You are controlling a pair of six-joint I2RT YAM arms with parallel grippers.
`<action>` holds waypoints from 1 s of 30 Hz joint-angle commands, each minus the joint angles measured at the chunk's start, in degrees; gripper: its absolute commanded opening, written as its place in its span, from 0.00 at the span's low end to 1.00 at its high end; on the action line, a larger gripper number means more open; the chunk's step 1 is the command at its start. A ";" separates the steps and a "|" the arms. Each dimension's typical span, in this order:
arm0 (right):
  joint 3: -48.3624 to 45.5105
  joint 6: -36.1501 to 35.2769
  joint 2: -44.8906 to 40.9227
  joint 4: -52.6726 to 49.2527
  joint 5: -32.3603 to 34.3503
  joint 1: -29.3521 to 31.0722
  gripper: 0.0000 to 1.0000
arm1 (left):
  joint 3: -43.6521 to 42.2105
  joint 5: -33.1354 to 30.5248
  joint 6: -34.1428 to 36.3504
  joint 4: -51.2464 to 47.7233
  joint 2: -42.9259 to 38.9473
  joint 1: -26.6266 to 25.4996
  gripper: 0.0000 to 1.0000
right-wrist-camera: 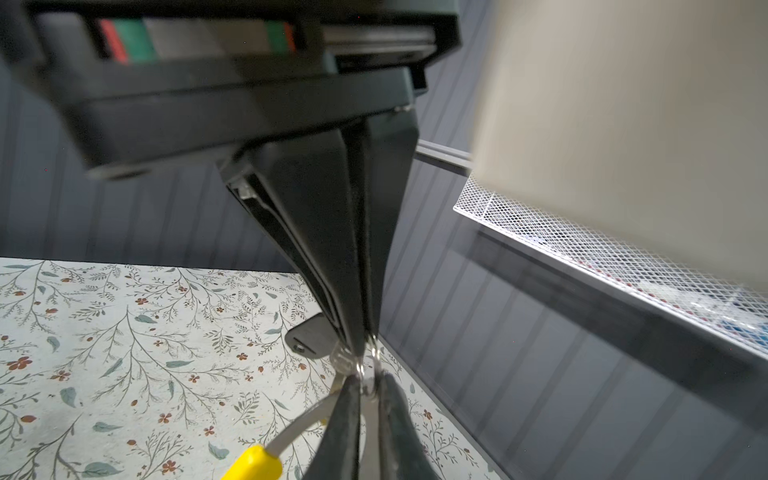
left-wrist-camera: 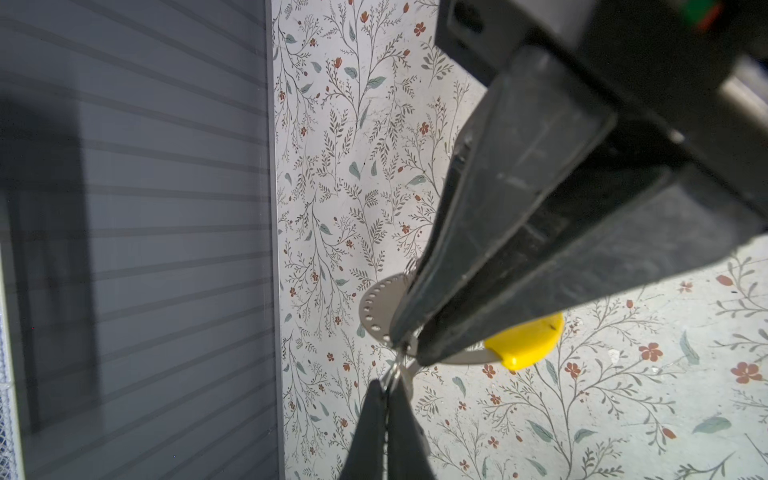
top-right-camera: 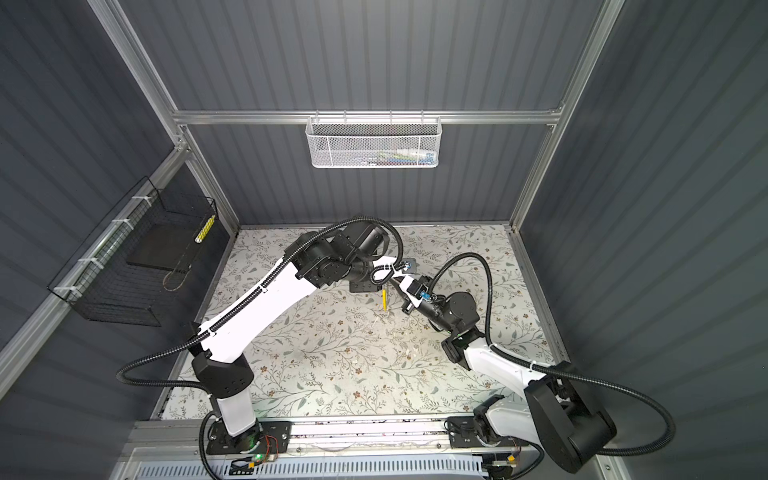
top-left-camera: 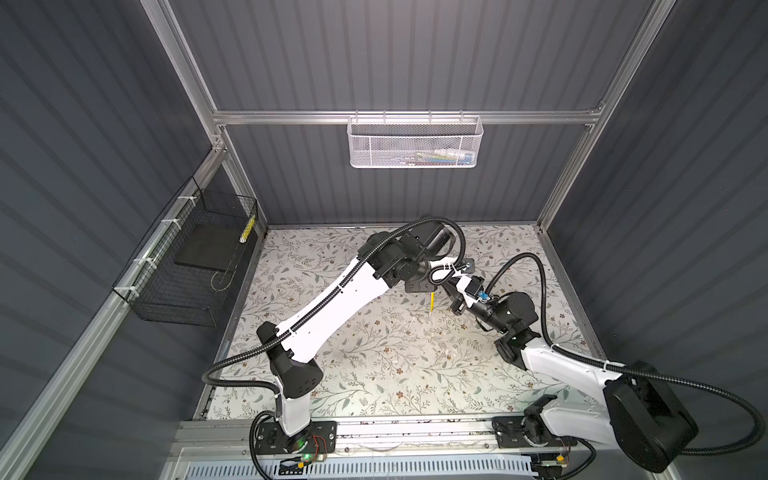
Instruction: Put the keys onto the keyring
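Note:
Both grippers meet above the back middle of the floral mat. In the left wrist view my left gripper (left-wrist-camera: 388, 388) is shut on the thin wire of the keyring (left-wrist-camera: 394, 368). My right gripper (left-wrist-camera: 409, 345) comes in opposite it and is closing on the keyring's flat grey metal piece (left-wrist-camera: 376, 307). The yellow tag (left-wrist-camera: 528, 343) hangs off that piece and shows in both top views (top-left-camera: 432, 300) (top-right-camera: 385, 300). In the right wrist view the right gripper (right-wrist-camera: 368, 388) is still slightly open, tip to tip with the left gripper (right-wrist-camera: 363, 338).
The grey back wall (left-wrist-camera: 145, 249) stands close behind the grippers. A white mesh basket (top-left-camera: 415, 141) hangs on the back wall above. A black wire basket (top-left-camera: 187, 266) is fixed to the left wall. The floral mat (top-left-camera: 374, 365) covers the table in front.

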 commanded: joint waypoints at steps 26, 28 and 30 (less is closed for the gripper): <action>1.12 9.30 3.02 6.46 2.61 -0.18 0.13 | -1.70 6.36 2.11 1.53 -3.29 -1.57 0.00; 1.23 9.34 2.93 6.40 2.19 -0.18 0.08 | -2.24 6.40 2.26 1.89 -3.71 -1.56 0.00; 1.41 9.52 3.05 6.14 1.72 -0.06 0.04 | -2.44 6.52 2.13 1.98 -3.78 -1.61 0.00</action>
